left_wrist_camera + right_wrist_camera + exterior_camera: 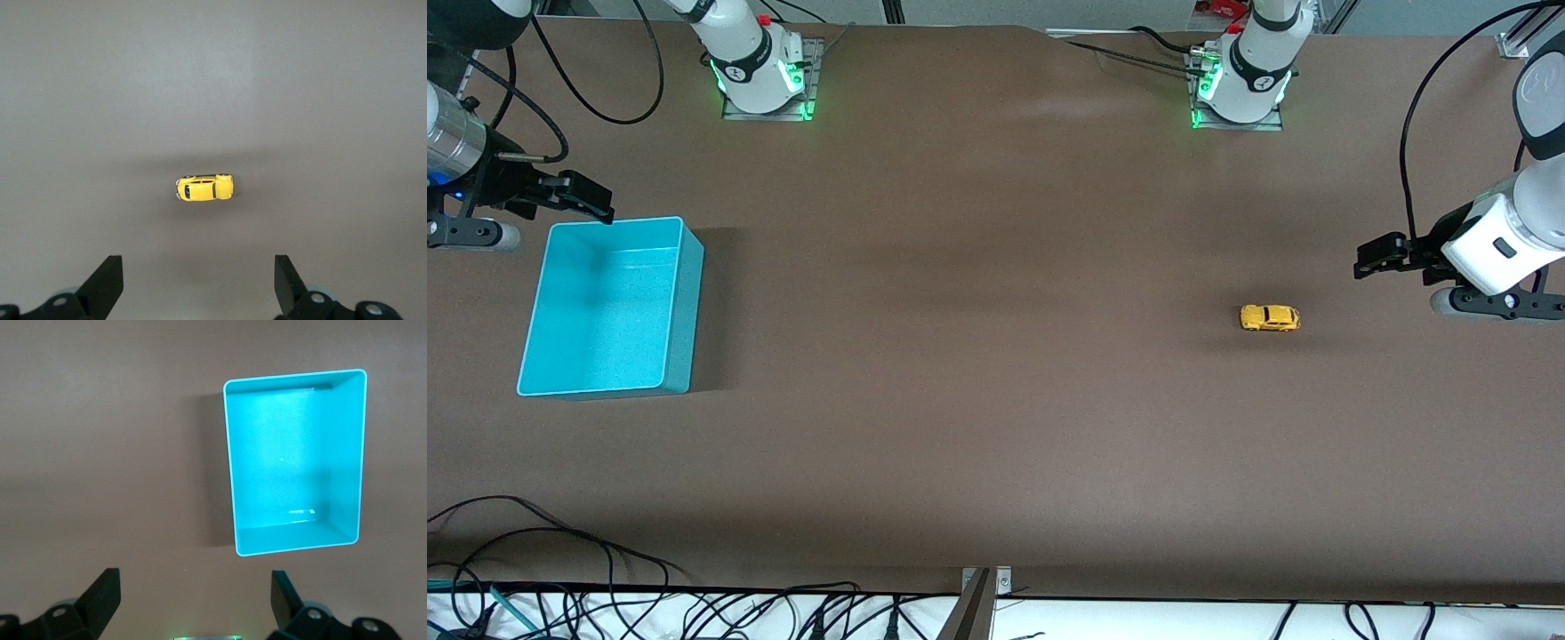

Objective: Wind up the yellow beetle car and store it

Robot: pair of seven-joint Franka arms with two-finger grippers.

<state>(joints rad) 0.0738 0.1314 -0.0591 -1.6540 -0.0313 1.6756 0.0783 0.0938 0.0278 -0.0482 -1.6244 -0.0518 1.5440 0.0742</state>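
Yellow beetle car upright (lengthwise along table)

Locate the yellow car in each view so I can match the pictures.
Front view: the car sits on the brown table, toward the left arm's end, apart from the bin.
Left wrist view: the car lies mid-picture, ahead of the open left pincer.
Right wrist view: not in it.
Shared landmark: the brown table.

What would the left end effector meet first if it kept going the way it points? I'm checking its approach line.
Probably the yellow beetle car: it sits alone on the table, centred ahead of the open left end effector. Depth is unclear, so it might reach bare table first.
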